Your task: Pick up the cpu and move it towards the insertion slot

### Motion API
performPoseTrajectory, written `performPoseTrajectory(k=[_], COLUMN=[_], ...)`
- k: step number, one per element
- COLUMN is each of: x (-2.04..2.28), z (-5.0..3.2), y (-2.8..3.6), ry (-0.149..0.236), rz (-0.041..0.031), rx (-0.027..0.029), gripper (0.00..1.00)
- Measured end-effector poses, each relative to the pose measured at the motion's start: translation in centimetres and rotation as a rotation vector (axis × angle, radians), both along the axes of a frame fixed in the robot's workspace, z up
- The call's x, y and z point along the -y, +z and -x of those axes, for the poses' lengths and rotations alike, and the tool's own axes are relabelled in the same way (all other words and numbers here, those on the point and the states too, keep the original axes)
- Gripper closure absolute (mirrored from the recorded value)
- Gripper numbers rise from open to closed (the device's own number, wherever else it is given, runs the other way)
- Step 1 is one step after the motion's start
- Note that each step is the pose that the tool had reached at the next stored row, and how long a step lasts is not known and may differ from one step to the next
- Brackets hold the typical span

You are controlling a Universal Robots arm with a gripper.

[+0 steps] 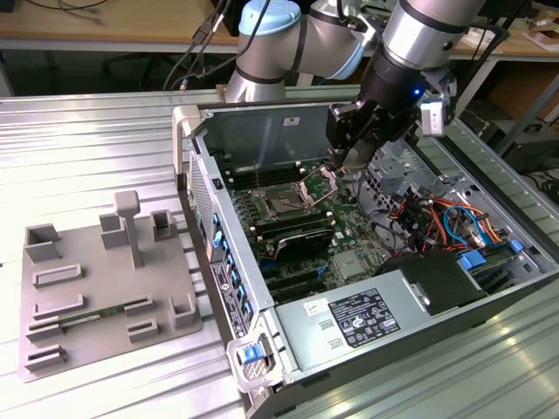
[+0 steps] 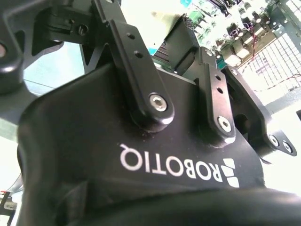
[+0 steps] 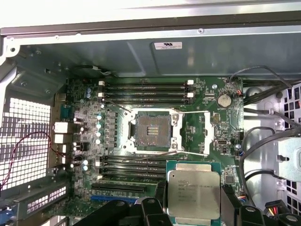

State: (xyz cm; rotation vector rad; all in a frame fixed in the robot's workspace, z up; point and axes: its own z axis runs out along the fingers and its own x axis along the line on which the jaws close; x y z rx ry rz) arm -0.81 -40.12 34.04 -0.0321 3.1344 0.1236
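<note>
In the first wrist view the cpu [image 3: 194,190], a flat square chip with a pale silver top, sits between the dark fingers [image 3: 159,203] of my gripper [image 3: 195,207], which is shut on it. The insertion slot [image 3: 153,132] is a dark square socket with its shiny frame swung open, on the green board a short way from the cpu. In the exterior view my gripper [image 1: 353,161] hangs inside the open computer case, to the exterior view's right of the insertion slot [image 1: 285,207] and a little above the board. The second wrist view looks along the gripper's black housing [image 2: 141,155].
A grey fixture plate [image 1: 105,288] with blocks and rails lies to the exterior view's left of the case. Long memory slots [image 3: 141,89] flank the socket. A power supply [image 1: 358,319] and bundled cables [image 1: 437,218] fill the near and right parts of the case.
</note>
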Motion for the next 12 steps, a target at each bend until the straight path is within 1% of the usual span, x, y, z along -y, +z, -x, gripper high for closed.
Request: performPoseTrajectory(k=[12], x=[-0.12], z=[0.07], y=[-0.22], ry=[0.0], rz=[-0.0001], rx=[0.0], gripper=[0.46])
